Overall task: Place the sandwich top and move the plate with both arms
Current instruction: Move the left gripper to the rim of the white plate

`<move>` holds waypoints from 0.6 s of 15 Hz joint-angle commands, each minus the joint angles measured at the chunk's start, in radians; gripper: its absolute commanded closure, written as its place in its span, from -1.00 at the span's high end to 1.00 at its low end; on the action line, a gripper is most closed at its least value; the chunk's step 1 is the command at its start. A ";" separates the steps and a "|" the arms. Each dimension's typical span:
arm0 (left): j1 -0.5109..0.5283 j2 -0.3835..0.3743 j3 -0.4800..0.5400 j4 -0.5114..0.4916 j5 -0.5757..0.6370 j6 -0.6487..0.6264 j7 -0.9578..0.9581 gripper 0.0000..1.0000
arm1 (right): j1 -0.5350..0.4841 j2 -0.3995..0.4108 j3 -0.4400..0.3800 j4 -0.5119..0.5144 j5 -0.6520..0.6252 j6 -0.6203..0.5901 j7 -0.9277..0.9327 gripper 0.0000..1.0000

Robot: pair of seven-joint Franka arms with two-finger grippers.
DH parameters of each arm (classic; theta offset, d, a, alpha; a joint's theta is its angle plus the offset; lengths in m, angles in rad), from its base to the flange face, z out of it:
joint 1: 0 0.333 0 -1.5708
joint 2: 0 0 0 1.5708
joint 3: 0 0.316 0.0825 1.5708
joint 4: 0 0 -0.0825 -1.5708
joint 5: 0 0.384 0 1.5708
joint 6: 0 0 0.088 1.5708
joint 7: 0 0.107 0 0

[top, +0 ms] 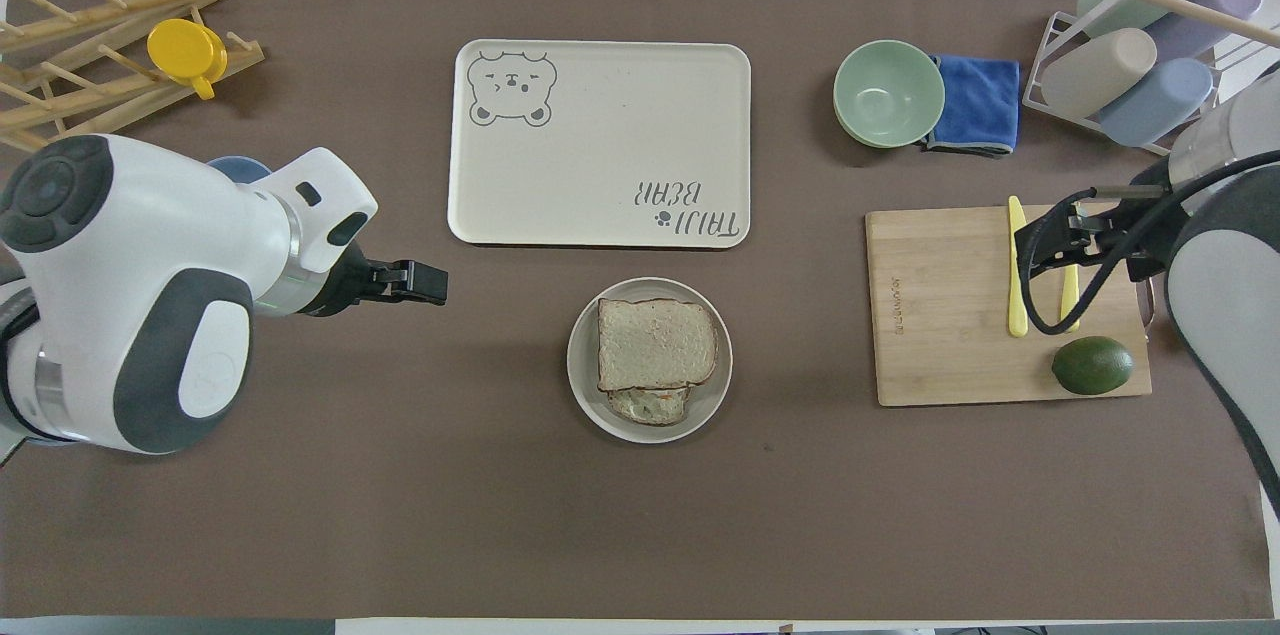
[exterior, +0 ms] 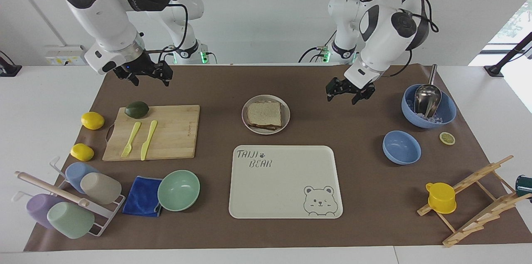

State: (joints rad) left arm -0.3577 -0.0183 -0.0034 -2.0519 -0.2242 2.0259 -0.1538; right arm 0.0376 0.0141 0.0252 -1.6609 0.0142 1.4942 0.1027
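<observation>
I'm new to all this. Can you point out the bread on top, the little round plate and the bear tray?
sandwich top (top: 655, 343): overhead view, middle of the slice.
plate (top: 583, 370): overhead view, bare rim beside the bread.
tray (exterior: 282, 185): facing view, blank middle.

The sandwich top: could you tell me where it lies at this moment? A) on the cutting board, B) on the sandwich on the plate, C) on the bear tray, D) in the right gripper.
B: the sandwich top lies on the filling on the plate, and no gripper is on it; the right gripper and the left gripper are both up in the air, away from the plate.
</observation>
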 commanded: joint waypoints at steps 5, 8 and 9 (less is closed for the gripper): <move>-0.151 0.081 0.011 -0.134 -0.029 0.264 -0.058 1.00 | -0.011 -0.033 -0.002 -0.027 0.000 -0.011 -0.024 1.00; -0.164 0.113 0.010 -0.137 -0.053 0.273 -0.056 0.98 | -0.015 -0.032 -0.010 -0.020 0.000 -0.015 -0.026 1.00; -0.178 0.124 0.011 -0.140 -0.075 0.287 -0.056 0.93 | -0.015 -0.031 -0.011 -0.017 -0.003 -0.017 -0.026 1.00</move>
State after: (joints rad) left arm -0.5083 0.0958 -0.0068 -2.1731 -0.2573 2.2711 -0.2091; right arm 0.0348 -0.0022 0.0135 -1.6674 0.0142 1.4871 0.1027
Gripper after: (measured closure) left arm 0.009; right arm 0.000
